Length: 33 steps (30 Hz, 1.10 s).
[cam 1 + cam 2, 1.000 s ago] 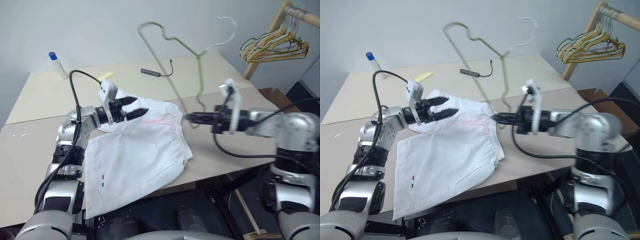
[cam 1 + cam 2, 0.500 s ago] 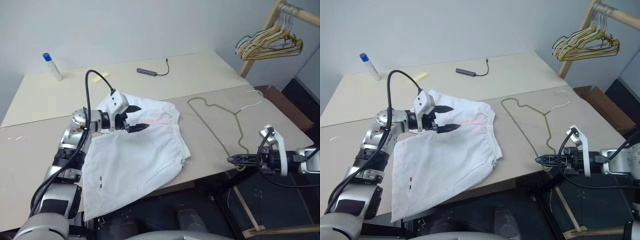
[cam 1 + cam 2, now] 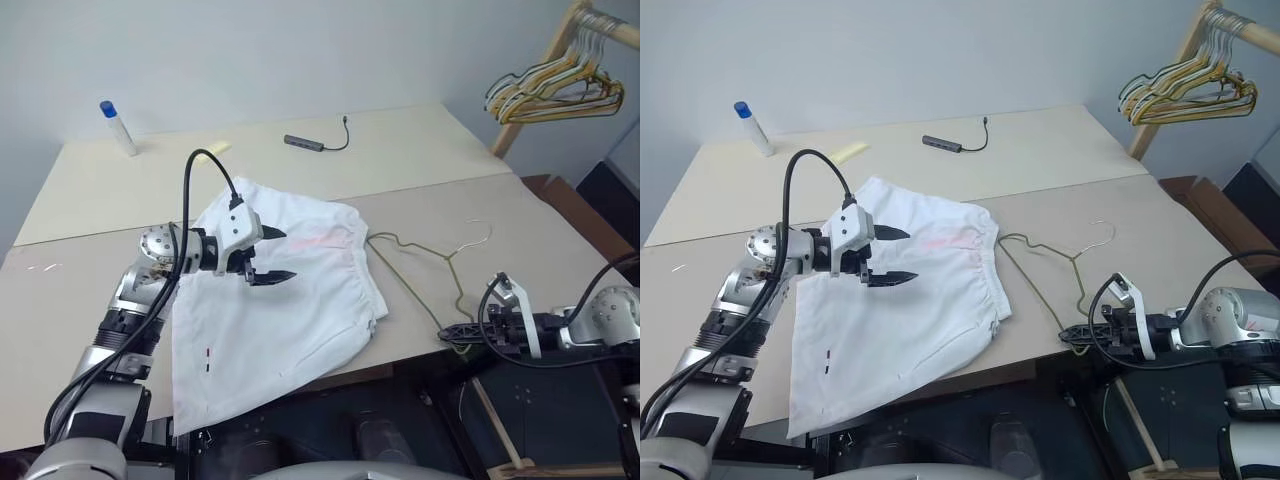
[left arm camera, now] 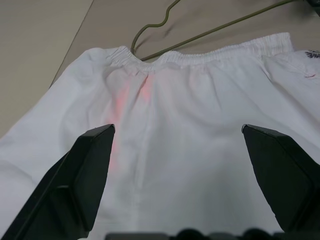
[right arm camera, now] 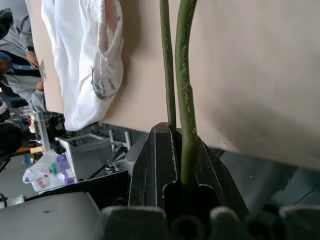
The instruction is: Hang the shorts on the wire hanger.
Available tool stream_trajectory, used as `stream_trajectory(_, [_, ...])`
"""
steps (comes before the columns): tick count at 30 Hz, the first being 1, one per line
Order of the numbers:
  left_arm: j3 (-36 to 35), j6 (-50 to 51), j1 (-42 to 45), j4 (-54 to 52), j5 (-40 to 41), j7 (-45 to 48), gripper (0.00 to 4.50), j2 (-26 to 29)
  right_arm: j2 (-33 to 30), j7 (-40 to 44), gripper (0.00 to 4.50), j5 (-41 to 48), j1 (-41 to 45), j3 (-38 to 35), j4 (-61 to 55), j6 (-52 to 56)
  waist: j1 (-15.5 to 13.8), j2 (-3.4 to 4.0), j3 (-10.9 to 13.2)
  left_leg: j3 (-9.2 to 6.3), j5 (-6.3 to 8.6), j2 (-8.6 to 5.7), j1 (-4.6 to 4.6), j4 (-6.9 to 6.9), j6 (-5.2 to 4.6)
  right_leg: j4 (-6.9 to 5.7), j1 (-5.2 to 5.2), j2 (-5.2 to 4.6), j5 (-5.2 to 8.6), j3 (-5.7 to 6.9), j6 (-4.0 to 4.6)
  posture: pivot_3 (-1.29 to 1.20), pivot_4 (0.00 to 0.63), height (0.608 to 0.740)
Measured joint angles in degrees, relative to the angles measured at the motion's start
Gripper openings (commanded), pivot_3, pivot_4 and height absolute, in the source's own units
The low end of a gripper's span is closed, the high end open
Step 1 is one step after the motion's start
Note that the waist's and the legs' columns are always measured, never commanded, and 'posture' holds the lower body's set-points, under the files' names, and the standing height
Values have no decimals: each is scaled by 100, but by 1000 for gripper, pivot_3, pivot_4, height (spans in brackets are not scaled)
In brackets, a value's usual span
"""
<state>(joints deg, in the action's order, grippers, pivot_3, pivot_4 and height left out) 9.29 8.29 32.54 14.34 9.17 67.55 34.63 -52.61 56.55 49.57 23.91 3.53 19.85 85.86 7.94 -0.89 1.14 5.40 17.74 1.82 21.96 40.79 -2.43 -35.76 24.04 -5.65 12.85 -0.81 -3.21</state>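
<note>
Shorts: white cloth shorts with a gathered elastic waistband and a faint pink patch (image 3: pixel 275 310) lie spread flat on the front part of the beige table (image 3: pixel 420 170), one leg end reaching its front edge; tiny red and black marks show near that leg's hem.
Hanger: thin grey-olive wire hanger (image 3: pixel 425 262) lies flat on the table just right of the waistband, its near end touching or slipped just under the cloth, its small pale hook pointing away from the shorts.
Right gripper: right gripper (image 3: pixel 452 335) sits at the table's front edge, its black fingers clenched on the wire hanger's corner; the right wrist view shows two strands of wire running out between the pressed fingers (image 5: pixel 155 165).
Left gripper: left gripper (image 3: pixel 272 256) hovers over the shorts near the pink patch, fingers spread wide and holding nothing.
Further back: a white bottle with a blue cap (image 3: pixel 117 127), a yellow slip (image 3: pixel 214 148) and a dark adapter with a cable (image 3: pixel 315 142) rest on the table's rear part.
Background: bunched yellow, white and dark hangers (image 3: pixel 555 92) hang on a wooden rack (image 3: pixel 545 62) at far right.
</note>
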Motion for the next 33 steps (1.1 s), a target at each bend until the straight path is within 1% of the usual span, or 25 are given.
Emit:
stream_trajectory(3, [-9,47,-22,-23,0,-33,4413,2,9,214,0,-118,10,57,21,-103,-75,0,0,0,0,0,0,0,0,0,2,0,0,0,0,-130,0,740])
stream_trajectory(7, [-14,57,-103,-27,0,-66,4413,5,8,452,0,-158,10,62,-25,-159,-104,0,0,1,0,0,0,1,0,-1,1,1,0,0,0,-129,0,740])
stream_trajectory(13, [-14,72,-174,-122,0,-117,4413,5,-9,546,0,-212,-76,62,-226,-161,-116,0,0,1,0,-1,0,2,0,-2,1,0,0,1,0,-130,0,740])
stream_trajectory(20, [-5,65,-293,-152,-65,-199,4413,8,-366,837,0,-219,-533,68,-710,-170,-137,1,-1,2,0,-1,-2,4,0,-3,0,1,0,1,0,-132,0,740])
stream_trajectory(24, [-2,65,-294,-152,-112,-253,4413,-2,-425,1059,0,-217,-614,73,-851,-228,-133,0,-1,2,0,-2,-5,4,0,-4,-2,1,0,1,0,-126,0,740])
stream_trajectory(28, [-2,63,-294,-152,-128,-289,4413,-15,-421,1212,0,-251,-537,231,-857,-358,-139,0,-1,2,0,-2,-5,5,0,-5,-2,1,0,1,1,-120,0,740])
stream_trajectory(33, [1,47,-303,-159,-157,-323,4413,-22,-156,1204,0,-498,0,448,-521,-430,-135,1,-2,3,0,-2,-7,6,1,-7,-3,2,0,1,1,-110,0,740])
